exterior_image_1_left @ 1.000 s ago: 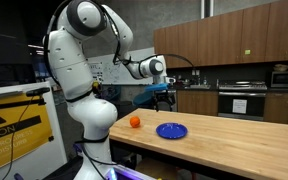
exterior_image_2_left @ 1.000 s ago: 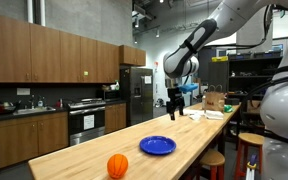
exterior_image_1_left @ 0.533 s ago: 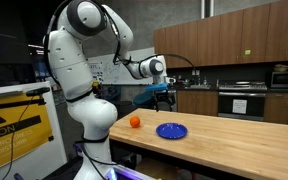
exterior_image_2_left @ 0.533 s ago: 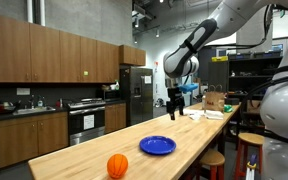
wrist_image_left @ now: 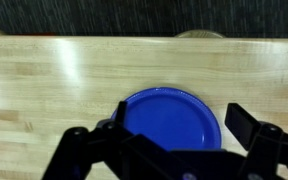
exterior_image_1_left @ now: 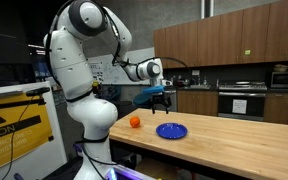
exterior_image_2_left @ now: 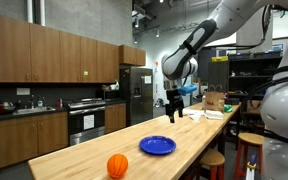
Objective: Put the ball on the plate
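The orange ball lies on the wooden table near its end, beside the robot's base; it also shows in an exterior view. The deep blue plate lies flat on the table a little way from the ball, and shows in an exterior view and in the wrist view. My gripper hangs open and empty in the air above the table, over the plate. In the wrist view the open fingers frame the plate. The ball is out of the wrist view.
The long butcher-block table runs toward kitchen cabinets and an oven. Papers and a paper bag lie at the table's far end. The robot's white base stands by the table's end near the ball.
The gripper has hardly moved. The ball and the plate have not moved.
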